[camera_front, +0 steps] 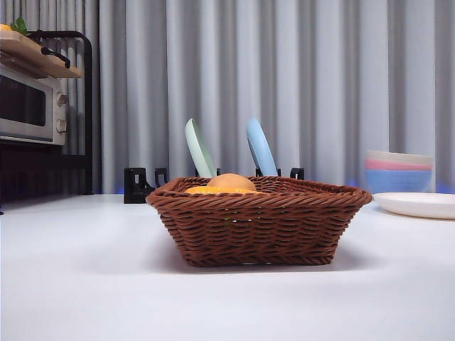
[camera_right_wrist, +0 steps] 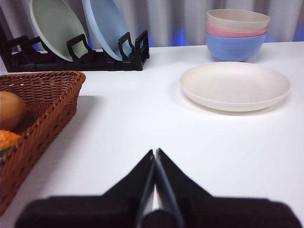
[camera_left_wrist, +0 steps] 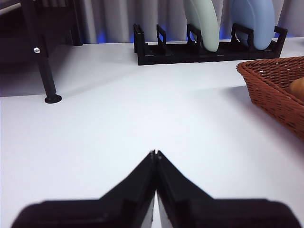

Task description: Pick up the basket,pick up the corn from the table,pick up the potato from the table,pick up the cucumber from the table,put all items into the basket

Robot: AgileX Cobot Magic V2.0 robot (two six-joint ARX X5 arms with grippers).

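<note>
The white desk (camera_front: 78, 270) filled the lower half of the front view, with grey curtains (camera_front: 298, 85) behind it. At the upper left of that frame stood a toaster oven (camera_front: 28, 106) on a black shelf frame (camera_front: 87, 106).

The basket (camera_front: 259, 224) sat at the centre of the front view, resting flat on the desk. Inside it, the potato (camera_front: 231, 182) rose just above the braided rim, and the corn (camera_front: 213, 190) showed as an orange sliver just beside it, lower and to the left. The right wrist view showed a green trace beside the corn, too small to name.

Behind the basket, a black dish rack (camera_front: 138, 186) held 2 plates on edge: a pale green plate (camera_front: 200, 148) and a light blue plate (camera_front: 261, 147). At the right edge of the front view lay a cream plate (camera_front: 419, 204), with a stack of 3 bowls (camera_front: 398, 170) behind it.

The left end effector (camera_left_wrist: 155, 153) hovered over bare desk, jaws pressed together, with the basket at the right edge of its view. The right end effector (camera_right_wrist: 155, 151) also had its jaws together, empty, the basket at the left edge of its view.
</note>
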